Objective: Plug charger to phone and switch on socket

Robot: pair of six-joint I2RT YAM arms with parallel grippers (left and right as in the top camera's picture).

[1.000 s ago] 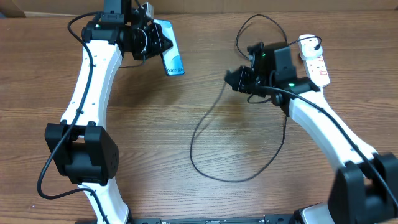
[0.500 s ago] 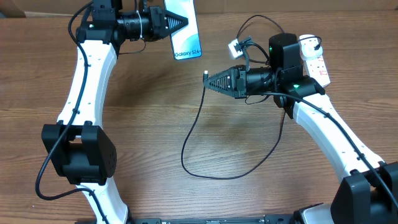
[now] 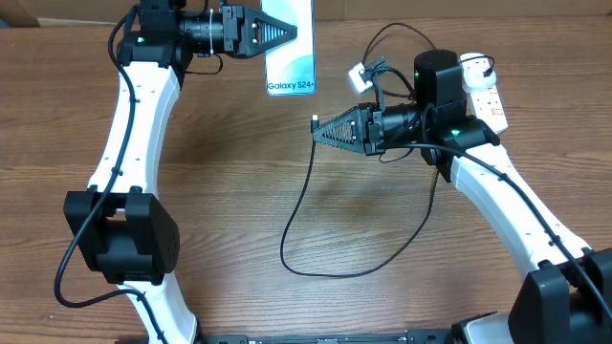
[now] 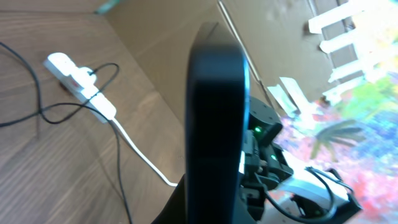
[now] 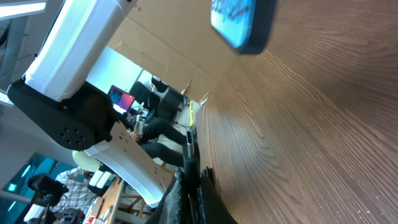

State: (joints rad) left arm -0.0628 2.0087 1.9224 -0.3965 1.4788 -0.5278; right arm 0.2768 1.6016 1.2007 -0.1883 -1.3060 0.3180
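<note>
Black charger tip [image 3: 316,120] clamped in right gripper [image 3: 318,132]; left gripper [image 3: 288,33] clamps phone [image 3: 291,69]; edges apart.

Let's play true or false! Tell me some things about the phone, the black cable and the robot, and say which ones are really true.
1. The left gripper holds the phone. True.
2. The phone lies flat. False: it is held up above the table.
3. The right gripper pinches the black cable near its small tip. True.
4. The black cable is already plugged into the phone. False: there is a gap between its tip and the phone.
5. The white power strip sits on the left side. False: it lies at the far right of the table.
</note>
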